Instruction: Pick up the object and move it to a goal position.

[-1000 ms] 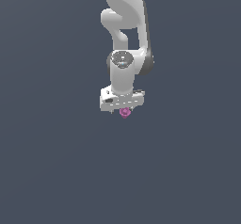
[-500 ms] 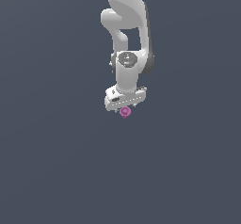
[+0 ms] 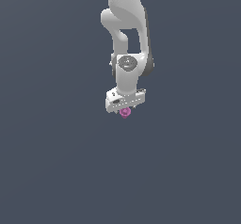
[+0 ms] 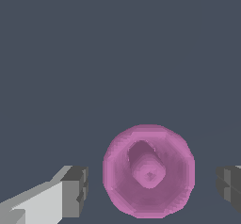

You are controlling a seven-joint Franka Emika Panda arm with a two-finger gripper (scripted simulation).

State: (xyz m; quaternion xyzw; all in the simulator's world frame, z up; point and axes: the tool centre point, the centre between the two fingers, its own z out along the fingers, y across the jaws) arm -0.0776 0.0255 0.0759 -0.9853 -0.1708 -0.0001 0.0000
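Compared to a second ago, the wrist has rolled a bit, so the white bar of the pincer point(image 3: 124, 104) sits tilted now, lower on the exterior view's left, and the arm point(image 3: 126, 25) has barely shifted otherwise. The object point(image 3: 125, 112) is a little magenta-pink rounded thing tucked right under the bar, about mid-span, with plain dark grey surface point(image 3: 52, 166) all around. From the wrist view the object point(image 4: 148, 171) looks like a hollow faceted cup with a small stub or peg inside pointing up toward the camera, so if it has a long axis, it runs roughly along the camera's line of sight; honestly hard to call. Both dark fingertips point(image 4: 75, 191) flank it with clear gaps on each side, so the pincer is spread apart and not touching it.
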